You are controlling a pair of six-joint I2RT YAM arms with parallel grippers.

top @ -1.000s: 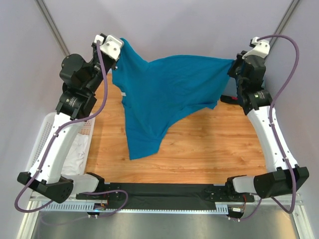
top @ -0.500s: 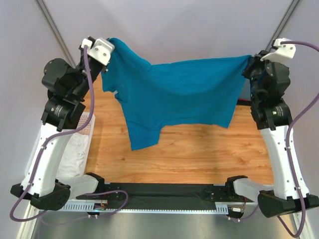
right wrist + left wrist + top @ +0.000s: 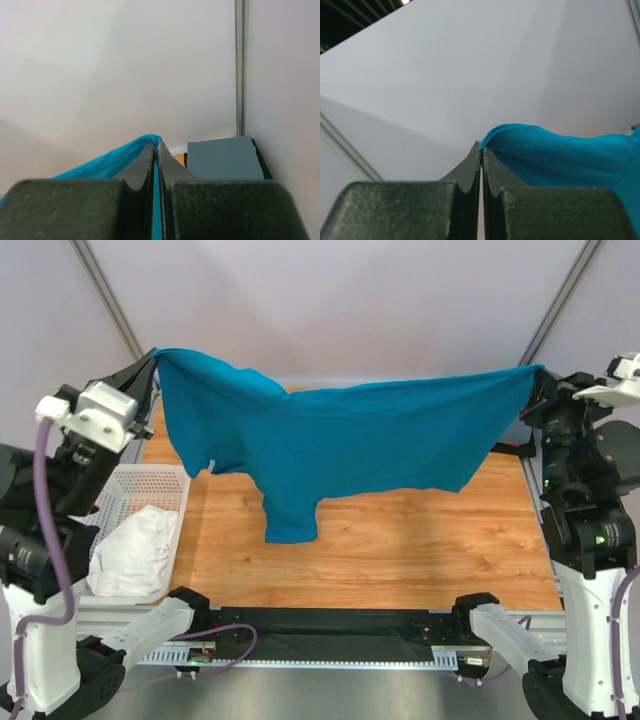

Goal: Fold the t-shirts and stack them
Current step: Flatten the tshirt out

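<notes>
teal t-shirt point(image 3: 350, 445) aloft, pinched by left tool point(image 3: 481, 149), right tool point(image 3: 155, 146), seemingly taut

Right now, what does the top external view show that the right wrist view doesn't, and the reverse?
Top external only: the left fingers shut on one corner of the teal-blue cotton t-shirt, and the white plastic mesh basket holding a crumpled white garment. Right wrist only: a clear view of the flat slate-grey fabric piece by the back wall. Both: the wooden table, and the right fingers pinched shut on the shirt's other corner.
</notes>
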